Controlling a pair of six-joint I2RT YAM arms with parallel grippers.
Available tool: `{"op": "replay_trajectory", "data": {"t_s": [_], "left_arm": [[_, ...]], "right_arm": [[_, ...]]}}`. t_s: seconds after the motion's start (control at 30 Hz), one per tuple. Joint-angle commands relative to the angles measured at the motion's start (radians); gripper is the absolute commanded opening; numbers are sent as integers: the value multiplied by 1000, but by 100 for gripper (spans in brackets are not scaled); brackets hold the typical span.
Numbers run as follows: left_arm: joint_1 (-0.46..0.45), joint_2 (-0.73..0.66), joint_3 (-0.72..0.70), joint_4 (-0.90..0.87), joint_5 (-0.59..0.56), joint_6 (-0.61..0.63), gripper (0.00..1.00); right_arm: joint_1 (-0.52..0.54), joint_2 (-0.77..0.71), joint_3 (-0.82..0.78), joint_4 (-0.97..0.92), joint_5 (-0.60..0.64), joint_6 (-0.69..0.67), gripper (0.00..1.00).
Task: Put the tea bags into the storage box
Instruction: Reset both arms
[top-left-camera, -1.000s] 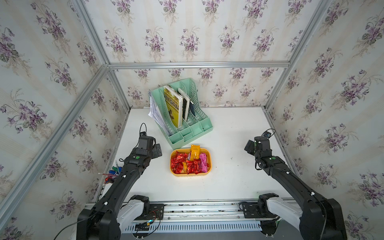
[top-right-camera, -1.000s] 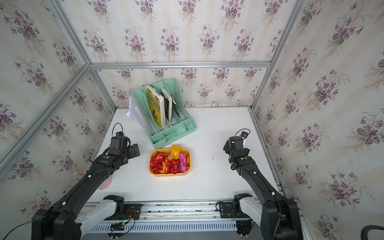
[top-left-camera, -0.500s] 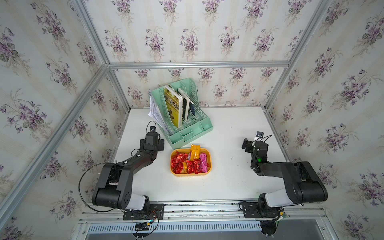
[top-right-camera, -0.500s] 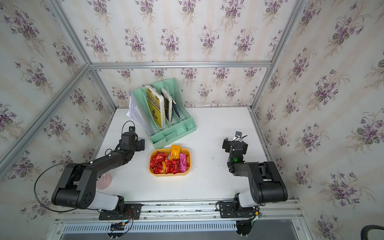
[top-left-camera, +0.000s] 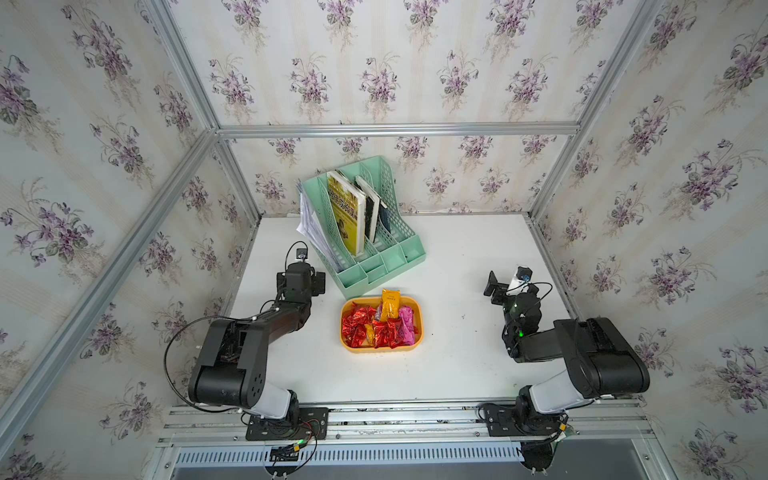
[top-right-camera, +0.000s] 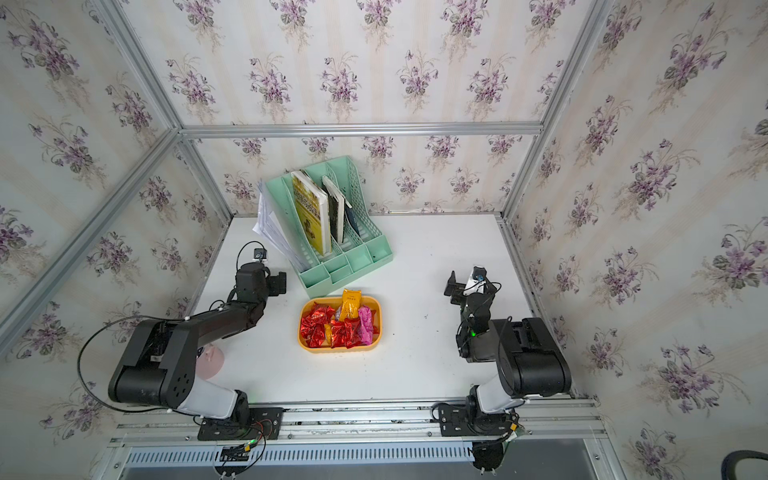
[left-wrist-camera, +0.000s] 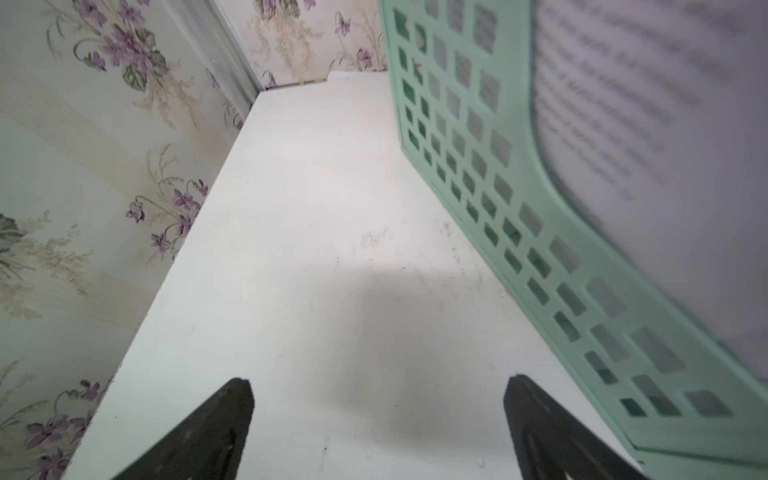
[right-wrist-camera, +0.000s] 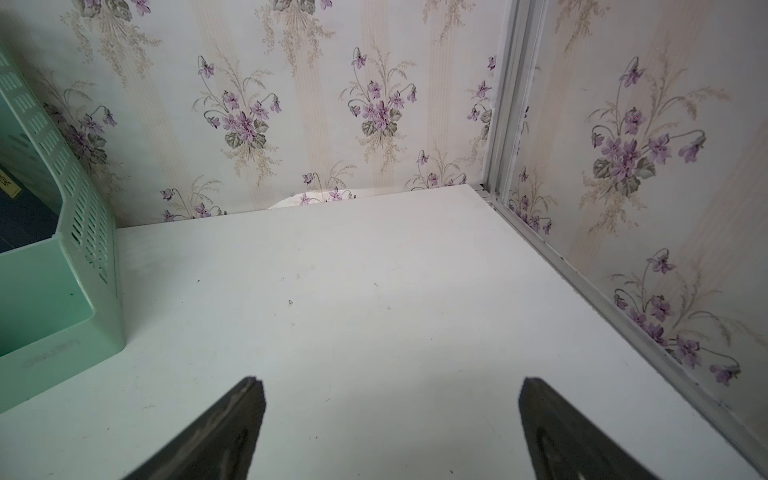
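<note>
Both gape empty: left pincer (left-wrist-camera: 378, 379) beside the file rack (left-wrist-camera: 478, 174), right pincer (right-wrist-camera: 390, 379) over open table (right-wrist-camera: 374, 291) (near its side edge).

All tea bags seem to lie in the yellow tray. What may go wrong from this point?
1. One orange-yellow tea bag leans over the far rim of the storage box; a bump might tip it onto the table.
2. The left gripper, jaws open, sits close beside the green file rack with loose papers; a careless swing could catch them.
</note>
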Motion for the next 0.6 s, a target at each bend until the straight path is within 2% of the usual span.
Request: {"op": "replay_trajectory", "data": {"t_s": [0.0,0.07,0.13,0.23,0.3,0.33,0.4,0.57], "left_arm": [[-9,-41,-107,188,-42,3,99],[-25,-36,-113,214,-63,22,99],[-5,-21,-87,174,-23,12,99],[7,38,-142,343,-12,18,99],[10,3,-114,225,-4,-4,99],[10,19,-126,280,-9,7,99],[10,5,-114,230,-4,-3,99],[10,9,-114,236,-3,-1,99]], "right_arm": [[2,-6,3,6,4,5,100],[2,5,-2,27,2,0,100],[1,-6,5,0,2,4,100],[1,1,1,17,2,3,100],[2,-1,2,12,2,3,100],[1,1,1,21,1,1,100],[2,-2,2,12,2,3,100],[-5,8,23,-18,-48,-6,100]]}}
